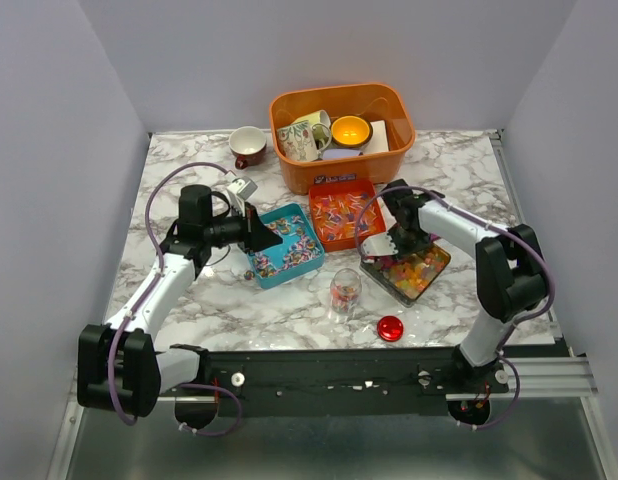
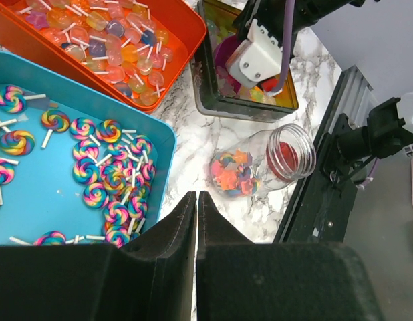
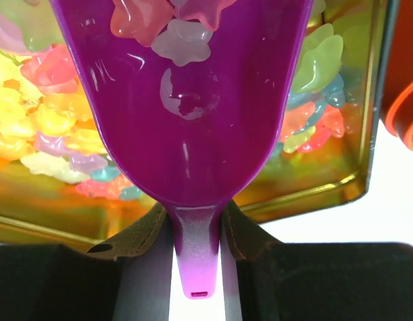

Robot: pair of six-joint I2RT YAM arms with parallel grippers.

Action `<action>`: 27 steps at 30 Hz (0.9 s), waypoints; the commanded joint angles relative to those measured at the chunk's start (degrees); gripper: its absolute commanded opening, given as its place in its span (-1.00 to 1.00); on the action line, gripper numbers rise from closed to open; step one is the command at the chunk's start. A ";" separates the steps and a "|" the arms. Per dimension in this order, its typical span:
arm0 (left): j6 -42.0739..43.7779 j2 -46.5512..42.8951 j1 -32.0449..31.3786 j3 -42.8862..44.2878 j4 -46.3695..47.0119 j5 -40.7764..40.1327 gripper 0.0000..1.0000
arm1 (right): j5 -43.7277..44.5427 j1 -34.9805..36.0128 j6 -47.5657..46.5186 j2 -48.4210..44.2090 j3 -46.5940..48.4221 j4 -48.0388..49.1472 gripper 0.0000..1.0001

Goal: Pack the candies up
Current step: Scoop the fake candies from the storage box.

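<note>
Presently held: the right fingers pinch the handle of the purple scoop from both sides; a few star-shaped jelly candies lie in its bowl.
Scoop axis: handle at the fingers, bowl running straight away from the wrist, toward the top of the right wrist view, over the dark tin.
Tin contents: a bed of the same jellies, centre right of the top view.
Left fingers: pressed together on nothing, hovering at the near rim of the blue tray of swirl lollipops.
Orange tray: upper left of the left wrist view, holding pale round lollipops on thin sticks.
Glass jar: upright on the bench, mouth open, partly filled with jellies; the red lid lies apart, to its lower right.
Deciding relation: in the top view the jar stands down-left of the scoop, just beside the tin's near corner, between the two arms. The right arm is nearer and carries the load, so by my judgement the pour falls to it, with the bowl's tip brought over the jar's mouth.
Writing: no brand or lettering can be read.
</note>
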 commanded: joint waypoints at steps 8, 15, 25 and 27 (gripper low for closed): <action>2.60 0.13 0.97 2.37 -2.78 -1.22 -0.70 | -24.53 -7.12 1.83 -8.39 -5.12 -2.12 -0.99; 5.58 0.66 0.97 4.12 -6.03 -1.92 -0.70 | -27.00 -11.26 2.71 -12.26 -9.78 1.13 -0.99; 6.83 4.25 0.97 6.59 -6.56 -2.36 -0.69 | -37.10 -19.08 3.67 -17.79 -11.45 0.52 -0.99; 6.82 4.70 0.97 7.29 -6.47 -2.19 -0.65 | -39.65 -20.22 4.72 -19.55 -13.37 2.00 -0.99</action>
